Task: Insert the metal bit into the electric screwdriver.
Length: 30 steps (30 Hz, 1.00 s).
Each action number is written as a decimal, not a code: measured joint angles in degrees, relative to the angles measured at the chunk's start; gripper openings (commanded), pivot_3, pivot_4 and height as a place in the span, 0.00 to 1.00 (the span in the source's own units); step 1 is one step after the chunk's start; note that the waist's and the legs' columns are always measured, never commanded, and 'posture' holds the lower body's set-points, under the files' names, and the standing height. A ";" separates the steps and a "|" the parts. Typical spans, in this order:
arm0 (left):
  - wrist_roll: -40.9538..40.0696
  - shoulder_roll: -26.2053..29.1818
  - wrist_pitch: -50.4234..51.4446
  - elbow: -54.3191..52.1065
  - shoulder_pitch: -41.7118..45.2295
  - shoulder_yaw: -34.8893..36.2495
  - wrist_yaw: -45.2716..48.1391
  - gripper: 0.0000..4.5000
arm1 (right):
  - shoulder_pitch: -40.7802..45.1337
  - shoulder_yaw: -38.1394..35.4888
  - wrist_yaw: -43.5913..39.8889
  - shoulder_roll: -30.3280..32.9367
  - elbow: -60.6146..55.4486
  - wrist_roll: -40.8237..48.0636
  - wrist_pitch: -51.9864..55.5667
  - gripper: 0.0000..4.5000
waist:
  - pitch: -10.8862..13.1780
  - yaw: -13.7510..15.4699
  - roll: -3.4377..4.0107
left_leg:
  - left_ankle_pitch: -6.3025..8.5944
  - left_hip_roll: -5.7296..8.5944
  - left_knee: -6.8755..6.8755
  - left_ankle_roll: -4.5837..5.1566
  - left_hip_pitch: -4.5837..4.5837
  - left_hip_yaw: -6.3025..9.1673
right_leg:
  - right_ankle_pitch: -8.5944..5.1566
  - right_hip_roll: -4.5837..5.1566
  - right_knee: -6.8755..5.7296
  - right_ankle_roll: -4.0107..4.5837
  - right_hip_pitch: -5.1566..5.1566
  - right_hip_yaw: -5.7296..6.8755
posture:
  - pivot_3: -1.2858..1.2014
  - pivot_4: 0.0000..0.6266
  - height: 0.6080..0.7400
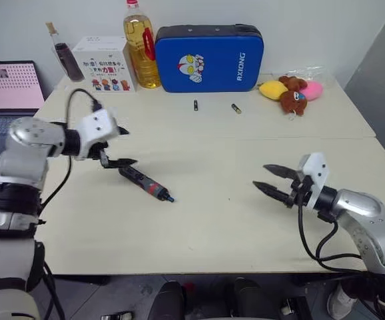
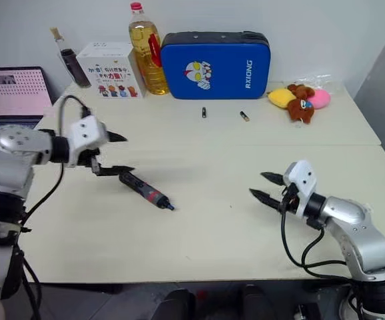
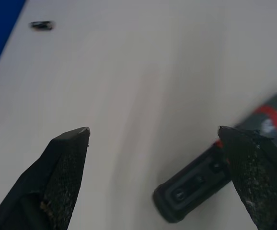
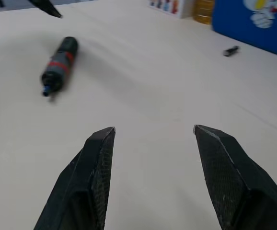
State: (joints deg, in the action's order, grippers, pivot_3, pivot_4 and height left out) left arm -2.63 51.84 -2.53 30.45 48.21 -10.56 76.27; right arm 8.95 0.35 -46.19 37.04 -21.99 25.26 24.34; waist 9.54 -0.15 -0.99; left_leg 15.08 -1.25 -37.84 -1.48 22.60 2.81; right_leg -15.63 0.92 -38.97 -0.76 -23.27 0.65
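Observation:
The electric screwdriver [image 1: 146, 183], black with a red band and a bluish tip, lies flat on the pale table [image 1: 219, 227], left of centre. My left gripper [image 1: 130, 147] hovers open well above its rear end; in the left wrist view that end of the screwdriver [image 3: 210, 179] shows between the two fingers, nearer the right one. My right gripper [image 1: 261, 176] is open and empty at the right, well above the table, pointing toward the screwdriver [image 4: 59, 64]. I cannot make out the metal bit.
Two short dark cylinders [image 1: 196, 105] [image 1: 236, 108] lie toward the back. Behind them stand a blue case [image 1: 209, 57], an oil bottle [image 1: 141, 47], a white box [image 1: 102, 63] and a dark bottle [image 1: 64, 57]. Plush toys [image 1: 292, 92] sit back right, a laptop [image 1: 6, 87] far left.

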 measured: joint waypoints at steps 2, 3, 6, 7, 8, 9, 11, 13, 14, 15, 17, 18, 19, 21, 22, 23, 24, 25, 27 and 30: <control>1.26 -1.10 -3.53 1.13 2.11 -2.53 4.10 0.99 | -0.47 2.38 -1.06 -0.10 -0.79 -0.49 -0.17 0.60 | 0.01 -0.04 -0.01 | 0.00 0.00 -0.01 0.00 0.00 0.00 | 0.00 -0.01 0.00 0.00 -0.01 -0.01 | 0.52 0.24 1.00; 1.53 -1.48 -4.64 1.27 2.62 -3.17 5.38 0.99 | -0.51 3.08 -1.23 -0.25 -1.00 -0.58 -0.18 0.60 | 0.01 -0.05 -0.01 | 0.00 0.00 0.00 0.00 0.00 0.00 | 0.00 -0.01 -0.01 0.00 -0.01 -0.01 | 0.52 0.24 1.00; 3.88 -3.70 -12.23 3.25 6.14 -7.21 10.95 0.99 | -1.11 6.11 -1.50 -1.90 -3.41 -1.20 -0.72 0.60 | 0.01 -0.06 -0.01 | 0.00 0.00 -0.01 0.00 0.01 0.02 | 0.00 -0.03 -0.01 0.00 -0.02 0.00 | 0.52 0.24 1.00; 4.31 -4.06 -14.21 4.08 6.74 -8.04 12.47 0.99 | -1.33 6.84 -1.77 -2.10 -3.90 -1.25 -0.98 0.60 | 0.01 -0.08 -0.01 | 0.00 0.00 -0.01 0.01 0.00 0.01 | 0.00 -0.03 -0.01 0.00 -0.01 -0.01 | 0.52 0.24 1.00; 5.07 -4.22 -16.23 5.50 7.28 -8.98 14.04 0.99 | -1.56 7.45 -2.12 -2.16 -4.24 -1.29 -1.24 0.60 | 0.01 -0.14 -0.01 | 0.00 0.00 -0.01 0.01 0.00 0.01 | 0.00 -0.04 -0.01 0.00 -0.02 -0.01 | 0.52 0.24 1.00; 5.62 -4.31 -18.02 7.01 7.92 -10.05 14.89 0.99 | -1.73 7.66 -2.29 -2.22 -4.25 -1.30 -1.34 0.60 | 0.01 -0.21 -0.01 | 0.01 -0.01 -0.01 0.01 0.00 0.01 | 0.00 -0.05 -0.01 0.00 -0.02 -0.01 | 0.52 0.24 1.00; 6.59 -4.62 -21.61 9.79 9.33 -12.15 15.75 0.99 | -1.82 7.79 -2.32 -2.61 -4.25 -1.33 -1.44 0.60 | 0.01 -0.22 -0.02 | 0.01 -0.05 -0.01 0.03 0.00 0.03 | 0.00 -0.09 -0.01 0.00 -0.03 0.00 | 0.52 0.24 1.00; 8.48 -5.06 -24.75 12.49 11.45 -15.03 15.85 0.99 | -1.82 8.11 -2.31 -3.16 -4.26 -1.40 -1.54 0.60 | 0.02 -0.17 -0.03 | 0.02 -0.04 -0.02 0.03 0.02 0.06 | -0.01 -0.10 0.00 -0.01 -0.03 0.03 | 0.52 0.24 1.00; 10.00 -5.78 -27.14 14.52 12.88 -16.86 15.87 0.99 | -1.86 8.72 -2.31 -3.72 -4.32 -1.40 -1.58 0.60 | 0.02 -0.17 -0.03 | 0.02 -0.03 -0.03 0.04 0.02 0.05 | -0.01 -0.10 0.00 -0.01 -0.03 0.00 | 0.52 0.24 1.00; 10.79 -6.26 -28.63 15.68 13.57 -17.83 15.87 0.99 | -1.90 9.22 -2.31 -4.01 -4.33 -1.40 -1.58 0.60 | 0.02 -0.17 -0.03 | 0.02 -0.03 -0.04 0.04 0.03 0.04 | -0.01 -0.09 -0.01 -0.01 -0.03 0.01 | 0.52 0.24 1.00; 12.07 -7.78 -30.78 18.83 14.78 -19.15 15.87 0.99 | -2.21 9.70 -2.23 -4.30 -4.44 -1.40 -1.58 0.60 | 0.02 -0.16 -0.03 | 0.03 -0.03 -0.05 0.05 0.03 0.04 | -0.01 -0.09 -0.01 -0.01 -0.03 0.01 | 0.52 0.24 1.00; 12.61 -8.90 -31.39 20.64 15.33 -19.52 15.87 0.99 | -2.31 9.87 -2.10 -4.56 -4.58 -1.42 -1.57 0.60 | 0.02 -0.14 -0.04 | 0.03 -0.03 -0.06 0.05 0.04 0.05 | -0.01 -0.09 0.00 -0.01 -0.03 0.02 | 0.52 0.24 1.00; 13.12 -9.88 -32.07 21.84 15.70 -20.02 15.87 0.99 | -2.36 10.10 -1.96 -4.78 -4.86 -1.45 -1.57 0.60 | 0.02 -0.10 -0.04 | 0.03 -0.03 -0.07 0.05 0.04 0.06 | -0.01 -0.09 -0.01 -0.01 -0.03 0.03 | 0.52 0.24 1.00; 14.76 -11.19 -33.77 23.38 16.13 -21.58 15.87 0.99 | -2.72 10.39 -1.38 -5.13 -5.72 -1.48 -1.51 0.60 | 0.03 -0.14 -0.05 | 0.03 -0.03 -0.07 0.05 0.05 0.06 | -0.01 -0.09 -0.01 -0.01 -0.03 0.02 | 0.52 0.24 1.00; 15.37 -11.54 -34.43 23.94 16.31 -22.24 15.87 0.99 | -3.01 10.48 -1.06 -5.31 -6.21 -1.48 -1.42 0.60 | 0.04 -0.15 -0.07 | 0.03 -0.03 -0.06 0.05 0.05 0.06 | -0.01 -0.09 -0.01 -0.01 -0.03 0.03 | 0.52 0.24 1.00; 15.81 -11.81 -34.66 24.24 16.47 -22.73 15.87 0.99 | -3.21 10.57 -0.93 -5.48 -6.64 -1.48 -1.35 0.60 | 0.05 -0.15 -0.08 | 0.03 -0.04 -0.06 0.06 0.05 0.07 | -0.01 -0.10 -0.01 -0.01 -0.04 0.04 | 0.52 0.24 1.00; 16.27 -12.09 -34.88 24.40 16.65 -22.88 15.88 0.99 | -3.31 10.70 -0.73 -5.59 -7.02 -1.48 -1.29 0.60 | 0.05 -0.17 -0.08 | 0.03 -0.05 -0.06 0.06 0.05 0.08 | -0.01 -0.11 -0.01 -0.01 -0.04 0.04 | 0.52 0.24 1.00; 16.39 -12.42 -35.15 24.45 16.86 -22.88 15.87 0.99 | -3.33 10.90 -0.40 -5.73 -7.29 -1.49 -1.26 0.60 | 0.05 -0.17 -0.08 | 0.03 -0.05 -0.06 0.06 0.05 0.08 | -0.01 -0.11 -0.01 -0.01 -0.04 0.04 | 0.52 0.24 1.00; 17.16 -13.15 -35.63 24.51 17.32 -22.88 15.64 0.99 | -3.34 11.16 0.22 -6.03 -7.65 -1.52 -1.17 0.60 | 0.05 -0.17 -0.08 | 0.03 -0.05 -0.06 0.06 0.05 0.08 | -0.01 -0.11 -0.01 -0.01 -0.04 0.03 | 0.52 0.24 1.00; 19.35 -13.68 -37.20 25.18 17.37 -22.89 14.91 1.00 | -3.75 11.25 1.07 -6.26 -8.39 -1.51 -1.11 0.64 | 0.05 -0.17 -0.08 | 0.03 -0.05 -0.06 0.06 0.04 0.08 | -0.01 -0.11 -0.02 -0.01 -0.04 0.04 | 0.52 0.24 1.00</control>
State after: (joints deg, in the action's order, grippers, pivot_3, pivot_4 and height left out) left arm 16.72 38.16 -39.73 55.63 65.58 -33.45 91.18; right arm 5.20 11.60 -45.13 30.78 -30.38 23.74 23.23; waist 9.59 -0.32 -1.07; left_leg 15.11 -1.30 -37.90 -1.42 22.64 2.89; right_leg -15.63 0.81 -38.99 -0.77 -23.31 0.69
